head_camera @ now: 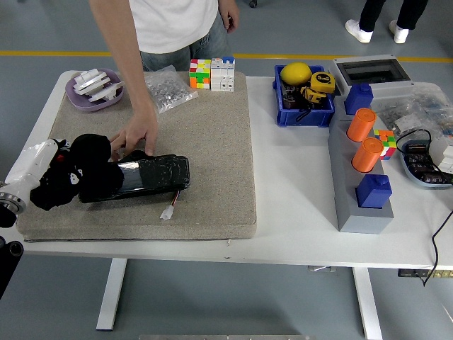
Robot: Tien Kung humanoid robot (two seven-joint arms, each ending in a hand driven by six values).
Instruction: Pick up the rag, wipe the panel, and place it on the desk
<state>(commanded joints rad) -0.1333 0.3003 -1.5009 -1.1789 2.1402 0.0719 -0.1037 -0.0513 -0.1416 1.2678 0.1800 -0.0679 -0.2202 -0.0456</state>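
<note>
Here the left hand (67, 173), fingers curled into the black rag (85, 166), presses it onto the left end of the black panel (145, 177), which lies on the tan mat (212, 156) atop the white table (297, 212). A person's hand (134, 134) rests on the panel's far edge, just beside the rag.

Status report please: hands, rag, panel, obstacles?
Left hand shut on black rag, at left end of panel. Right hand not in view. Person's hand rests on panel's far edge, close to rag.
</note>
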